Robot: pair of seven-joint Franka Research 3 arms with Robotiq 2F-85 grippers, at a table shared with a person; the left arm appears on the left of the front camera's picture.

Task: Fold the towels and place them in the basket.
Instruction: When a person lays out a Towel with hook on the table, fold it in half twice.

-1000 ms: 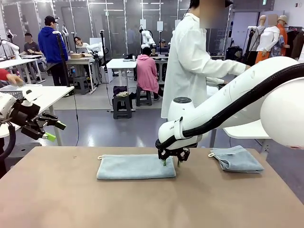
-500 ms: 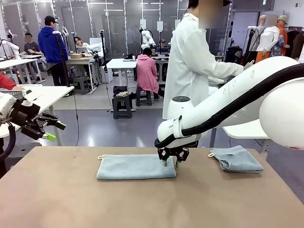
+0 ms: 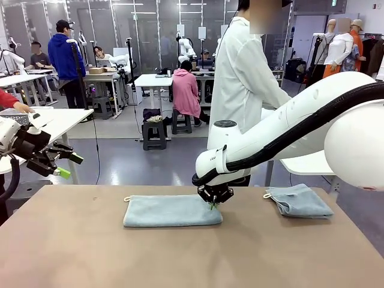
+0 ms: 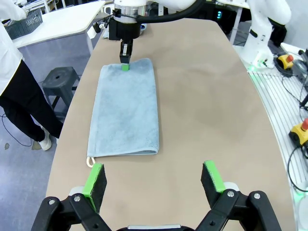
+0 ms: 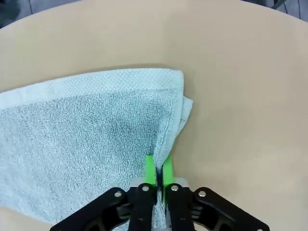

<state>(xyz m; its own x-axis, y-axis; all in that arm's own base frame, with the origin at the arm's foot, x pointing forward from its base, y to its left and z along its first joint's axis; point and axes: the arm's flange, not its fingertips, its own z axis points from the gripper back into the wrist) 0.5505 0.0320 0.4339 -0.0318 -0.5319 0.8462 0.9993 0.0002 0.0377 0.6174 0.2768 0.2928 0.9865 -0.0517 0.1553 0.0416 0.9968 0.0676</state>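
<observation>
Towel (image 3: 172, 210) lies flat on the tan table (image 3: 180, 258), folded into a long strip running left to right in the front view, a little left of the middle. Its white loop (image 3: 126, 198) sticks out at the far left corner.

At the strip's right end the right gripper (image 3: 212, 203) stands pointing down, its jaws pressed together on the towel's edge. The right wrist view shows it plainly: the two green pads (image 5: 149, 172) meet with a raised ridge of terry pinched between them, and the cloth puckers toward the pinch while the corner beyond it bunches slightly. The left wrist view shows the same pinch from the other end of the table, the green pads at the towel's far short edge.

The left gripper (image 3: 65, 165) hangs over the table's left part, high above the top and well apart from the towel. Its jaws stand wide apart with nothing between them; in its own view the two pads (image 4: 95, 179) frame bare table just short of the loop end.

A second towel (image 3: 298, 200), folded smaller and a bit rumpled, sits near the table's far right edge, well apart from the first.

Beyond the table a person (image 3: 243, 78) in a white coat stands side-on.
</observation>
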